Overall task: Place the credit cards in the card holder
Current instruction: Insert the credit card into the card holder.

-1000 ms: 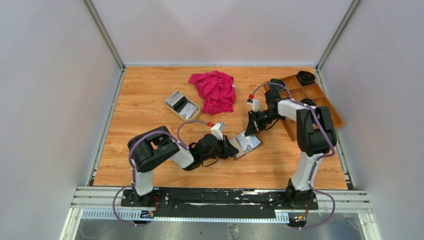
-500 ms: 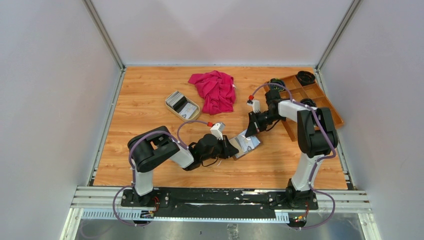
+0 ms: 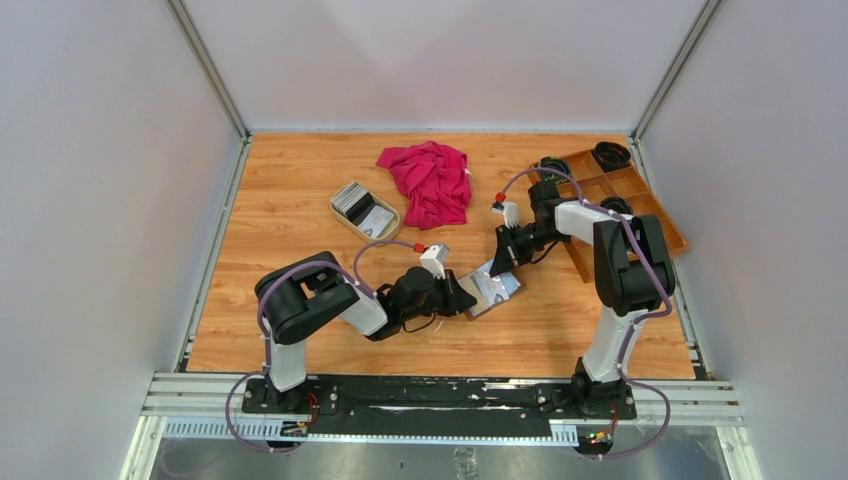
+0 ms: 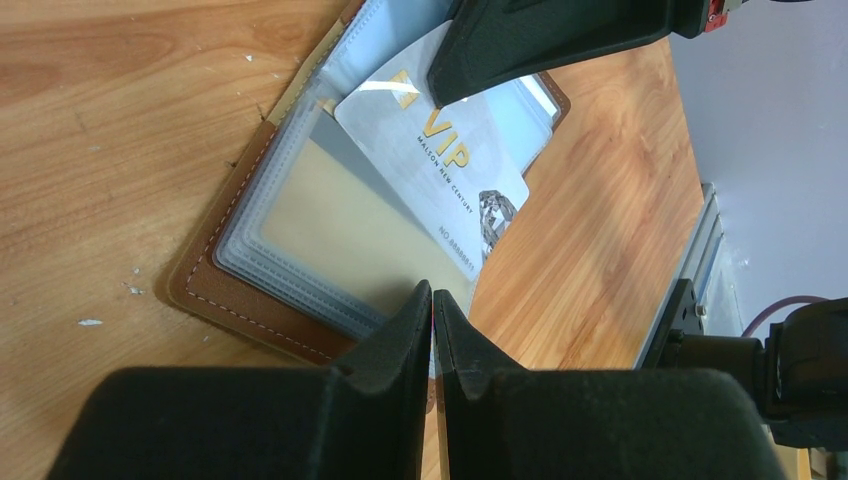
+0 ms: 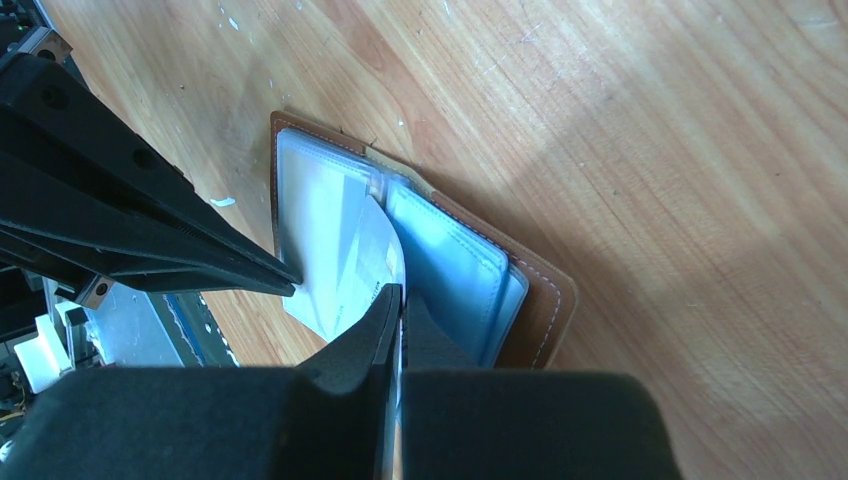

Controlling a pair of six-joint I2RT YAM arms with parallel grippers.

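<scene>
The brown card holder (image 3: 497, 291) (image 4: 215, 290) (image 5: 545, 290) lies open on the table between both arms, its clear sleeves fanned. A white VIP credit card (image 4: 450, 170) (image 5: 345, 270) sits partly inside a sleeve. My right gripper (image 3: 498, 267) (image 5: 402, 295) is shut on that card's far corner. My left gripper (image 3: 467, 300) (image 4: 432, 300) is shut on the near edge of a clear sleeve, beside the card's lower corner. More credit cards (image 3: 354, 198) rest in the beige dish (image 3: 337, 210) at the back left.
A crumpled red cloth (image 3: 430, 180) lies behind the holder. A wooden compartment tray (image 3: 625, 190) stands at the back right, close to the right arm. Grey walls enclose the table on three sides.
The right wrist has edged very slightly to the left. Both grips and the holder look unchanged.
</scene>
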